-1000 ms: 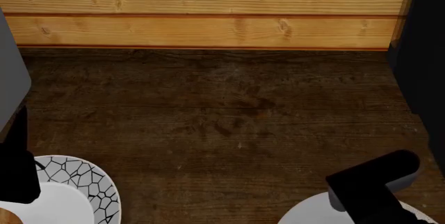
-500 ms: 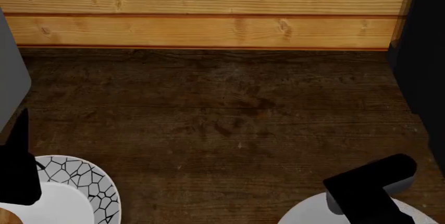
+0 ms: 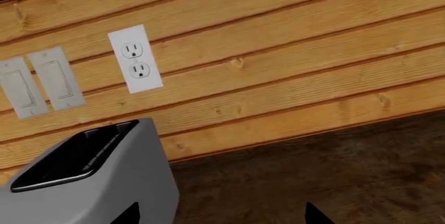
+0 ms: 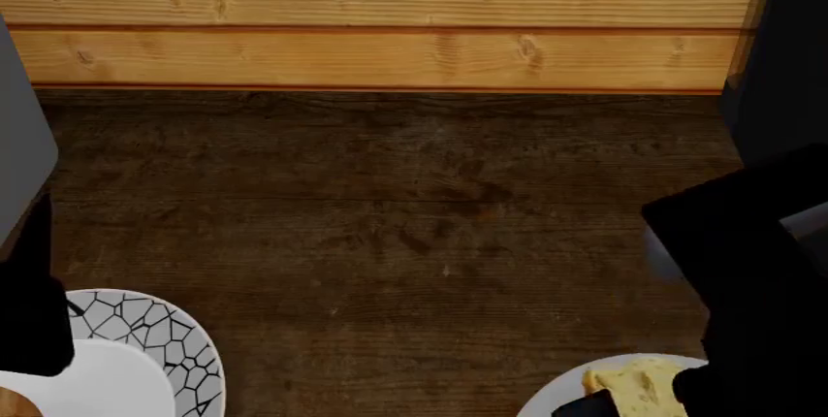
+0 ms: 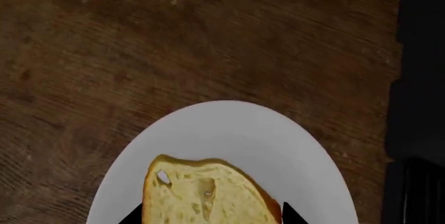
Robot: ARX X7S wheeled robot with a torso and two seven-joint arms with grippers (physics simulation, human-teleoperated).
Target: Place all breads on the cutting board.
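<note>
While your right arm [image 4: 763,291] fills the head view's right edge, the cutting board isn't in any view, so you risk carrying blind. Slice [image 5: 208,195] lies flat on the white plate [image 5: 230,130]; right gripper [image 5: 208,219] tips straddle it wide, not clamped yet, and a shallow bite could drop it. Roll is partly visible. Left gripper [image 3: 219,219], by the toaster [image 3: 90,182]: can't tell fingers. Vs 1 s ago, right arm has shifted, uncovering the slice.

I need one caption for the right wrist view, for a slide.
Bread slice lying on a white plate on the dark wooden counter.
</note>
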